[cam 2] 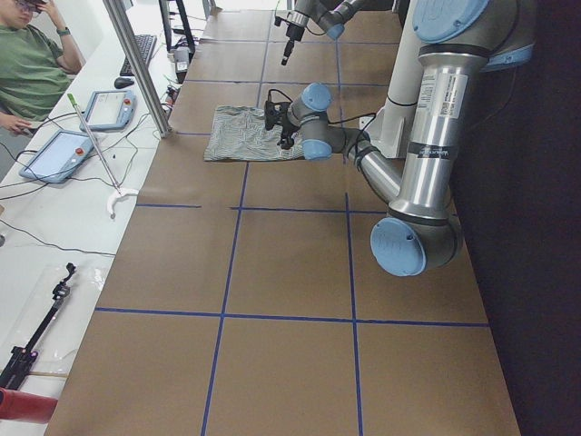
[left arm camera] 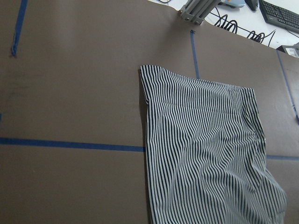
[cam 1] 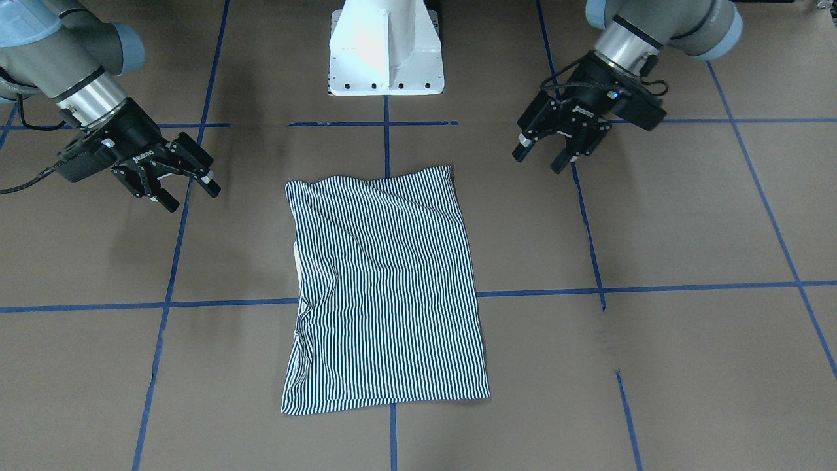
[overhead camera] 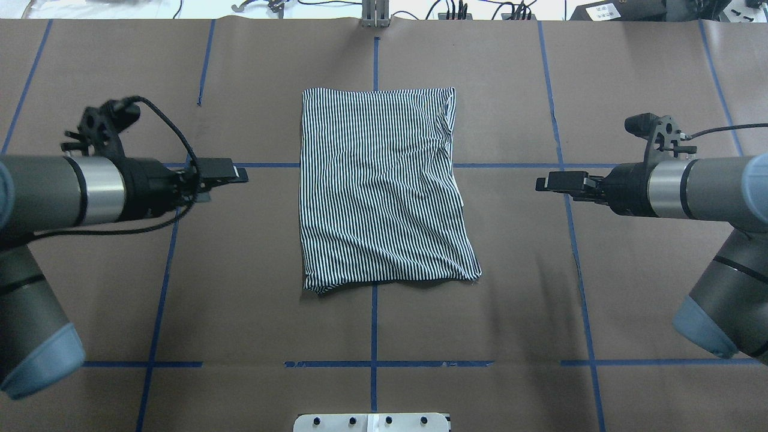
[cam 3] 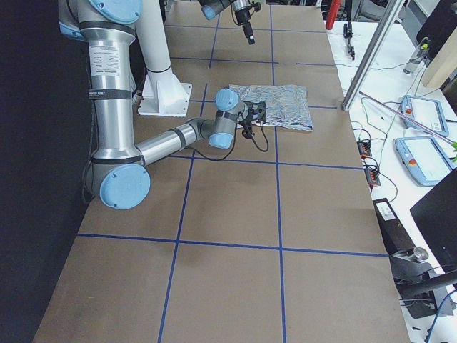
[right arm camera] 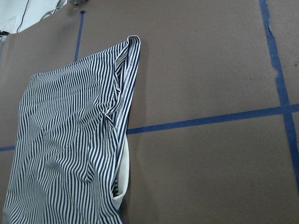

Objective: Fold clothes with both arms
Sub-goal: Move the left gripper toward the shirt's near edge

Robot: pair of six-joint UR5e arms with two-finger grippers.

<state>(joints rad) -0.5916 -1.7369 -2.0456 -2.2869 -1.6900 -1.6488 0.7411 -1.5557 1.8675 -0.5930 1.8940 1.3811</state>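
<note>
I work over a brown surface (overhead camera: 240, 288) marked into large squares by blue tape lines (overhead camera: 374, 324). Across from me runs a white bench (cam 2: 54, 227) strewn with black cables, carrying two teach pendants (cam 2: 56, 154) and a keyboard (cam 2: 143, 50). An aluminium post (cam 2: 136, 64) rises at the surface's far edge. A person in a green shirt (cam 2: 27, 73) sits at the bench. Behind me hangs a dark backdrop (cam 2: 536, 227).

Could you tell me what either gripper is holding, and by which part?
Nothing is held: the left gripper and right gripper are open, clear of the striped shirt.

Overhead, front, sides, wrists, all sharing shirt (overhead camera: 378, 186)
</note>
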